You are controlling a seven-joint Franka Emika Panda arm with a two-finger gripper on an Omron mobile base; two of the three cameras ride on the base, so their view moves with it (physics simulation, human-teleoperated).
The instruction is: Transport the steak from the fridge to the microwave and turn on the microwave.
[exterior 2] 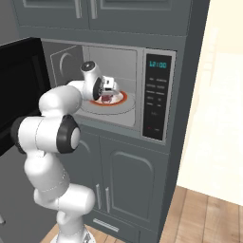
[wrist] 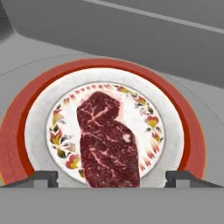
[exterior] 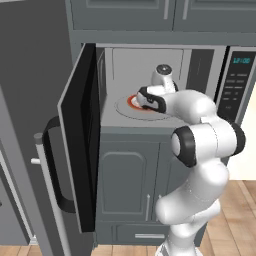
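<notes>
A: Red-rimmed plate [wrist: 192, 144] on the microwave [exterior 2: 142, 90] turntable, why?
B: It centres the steak [wrist: 109, 144] lying on it, inside the cavity.
A: And the gripper [wrist: 111, 179]?
B: Above the plate, fingers spread wide beside the steak, gripping nothing; door [exterior: 80, 135] open.

Grey panelled cabinets [exterior 2: 128, 185] fill the wall, upper doors [exterior: 165, 12] above; pale wooden floor [exterior 2: 209, 220] below. A cream wall [exterior 2: 218, 104] stands rightward.

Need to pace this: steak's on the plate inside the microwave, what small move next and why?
Probably draw the gripper straight back out: the dark red-brown steak lies on the red-rimmed floral plate, fingertips spread wide either side, and the microwave's black door hangs open.
</notes>
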